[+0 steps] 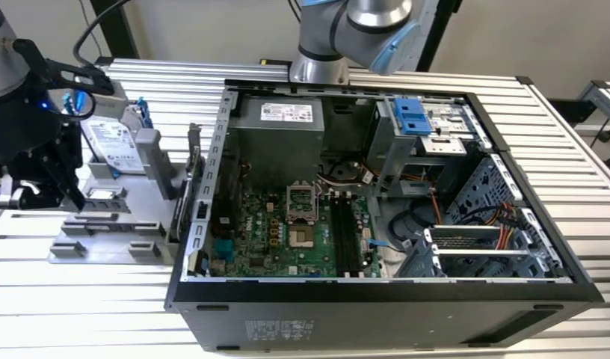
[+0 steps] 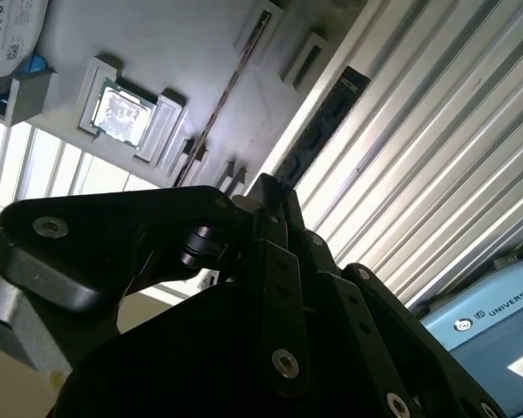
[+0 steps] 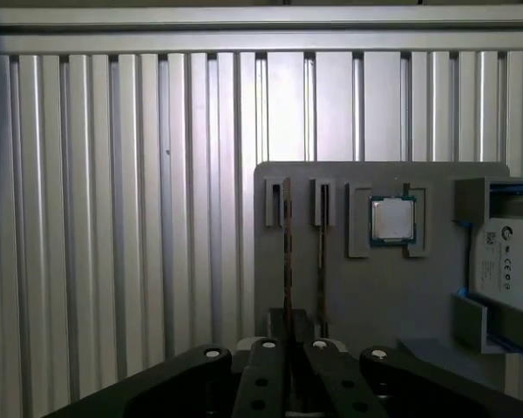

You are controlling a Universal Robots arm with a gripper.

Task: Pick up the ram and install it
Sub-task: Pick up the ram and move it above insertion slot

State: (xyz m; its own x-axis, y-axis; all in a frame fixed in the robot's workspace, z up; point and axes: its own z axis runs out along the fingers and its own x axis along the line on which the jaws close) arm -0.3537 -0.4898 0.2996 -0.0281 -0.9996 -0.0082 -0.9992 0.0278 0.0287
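Note:
The ram (image 3: pixel 288 261) is a thin stick held in my gripper above the grey parts holder (image 3: pixel 375 296); in the second wrist view the ram (image 2: pixel 231 87) is a broad dark strip. A second thin stick (image 3: pixel 321 252) stands in a slot of the holder. My gripper (image 3: pixel 294 344) sits at the ram's near end, jaws drawn close together on it. In the exterior view the gripper (image 1: pixel 74 202) hangs over the holder (image 1: pixel 105 250), at the exterior view's left of the open computer case (image 1: pixel 385 299). The dark memory slots (image 1: pixel 347 232) lie on the green motherboard.
On the holder sit a small square silver processor chip (image 3: pixel 392 219) and a silver hard drive (image 3: pixel 506 252) in a blue-handled frame. Everything rests on a ribbed metal table (image 1: pixel 544 149). The base of my own arm (image 1: pixel 355 30) stands behind the case.

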